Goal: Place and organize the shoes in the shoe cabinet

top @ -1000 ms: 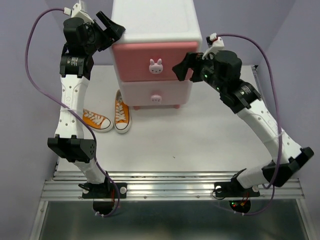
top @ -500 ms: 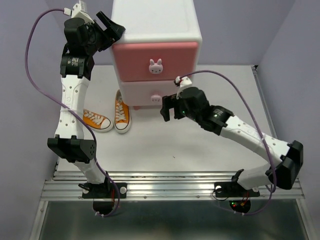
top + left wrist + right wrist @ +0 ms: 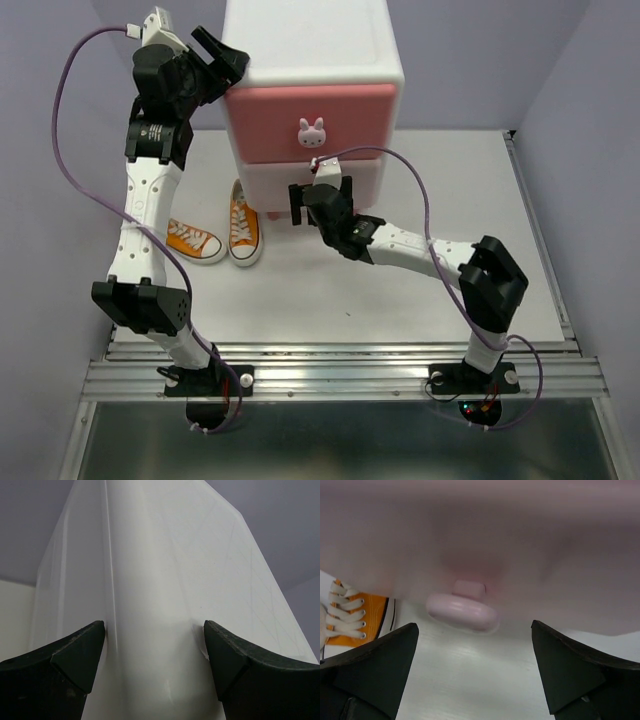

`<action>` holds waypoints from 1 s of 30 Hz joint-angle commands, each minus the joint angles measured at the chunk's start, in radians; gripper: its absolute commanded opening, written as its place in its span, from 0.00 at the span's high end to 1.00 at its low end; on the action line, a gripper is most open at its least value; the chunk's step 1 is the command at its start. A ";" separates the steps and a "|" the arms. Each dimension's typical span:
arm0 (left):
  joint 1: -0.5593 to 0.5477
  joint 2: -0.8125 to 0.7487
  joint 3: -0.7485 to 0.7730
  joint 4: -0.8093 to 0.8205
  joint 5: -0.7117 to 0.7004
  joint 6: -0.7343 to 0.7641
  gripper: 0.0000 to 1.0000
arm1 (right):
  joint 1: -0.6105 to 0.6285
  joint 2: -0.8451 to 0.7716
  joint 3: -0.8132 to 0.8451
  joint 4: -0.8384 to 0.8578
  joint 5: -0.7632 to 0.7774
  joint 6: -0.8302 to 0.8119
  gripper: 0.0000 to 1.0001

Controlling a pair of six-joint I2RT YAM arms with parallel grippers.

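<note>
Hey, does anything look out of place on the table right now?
The two orange sneakers sit out on the table just left of the cabinet, splayed with toes together rather than parallel. Nothing else stands out.

The white shoe cabinet (image 3: pixel 312 40) stands at the back of the surface (image 3: pixel 420 290), its salmon drawer (image 3: pixel 290 105) above the pale pink drawer (image 3: pixel 365 180). The left hand (image 3: pixel 228 55) is at its upper left corner. The right hand (image 3: pixel 320 198), fingers spread, faces the lower drawer. Of 2 orange sneakers beside the cabinet's left foot, the inner sneaker (image 3: pixel 244 228) points toe-forward and the outer sneaker (image 3: pixel 193 241) lies angled.
</note>
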 commanded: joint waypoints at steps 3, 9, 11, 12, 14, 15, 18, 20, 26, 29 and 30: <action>-0.023 0.031 -0.101 -0.227 0.011 0.095 0.11 | 0.001 0.096 0.136 0.190 0.169 -0.011 0.00; -0.023 0.022 -0.141 -0.190 0.005 0.094 0.11 | 0.001 0.197 0.224 0.202 0.255 0.001 0.36; -0.023 0.022 -0.147 -0.183 0.006 0.094 0.11 | 0.001 0.193 0.227 0.141 0.238 0.035 0.60; -0.023 0.023 -0.150 -0.174 0.006 0.091 0.11 | 0.001 0.179 0.216 0.126 0.220 0.068 0.69; -0.023 0.025 -0.151 -0.167 0.003 0.088 0.11 | 0.030 0.113 0.134 0.104 0.154 0.093 0.86; -0.023 0.025 -0.153 -0.161 0.000 0.085 0.11 | 0.049 0.087 0.097 0.106 0.146 0.102 0.87; -0.025 0.023 -0.162 -0.138 -0.014 0.076 0.11 | 0.139 -0.017 -0.021 0.057 0.150 0.166 0.92; -0.028 0.028 -0.161 -0.134 -0.029 0.079 0.11 | 0.188 -0.095 -0.093 -0.027 0.146 0.228 0.92; -0.045 0.039 -0.159 -0.124 -0.077 0.100 0.11 | 0.389 -0.221 -0.167 -0.357 0.155 0.547 0.92; -0.059 0.030 -0.184 -0.106 -0.115 0.100 0.11 | 0.482 -0.286 -0.182 -0.479 0.109 0.636 0.93; -0.060 0.022 -0.205 -0.092 -0.121 0.102 0.11 | 0.507 -0.296 -0.182 -0.491 0.098 0.647 0.93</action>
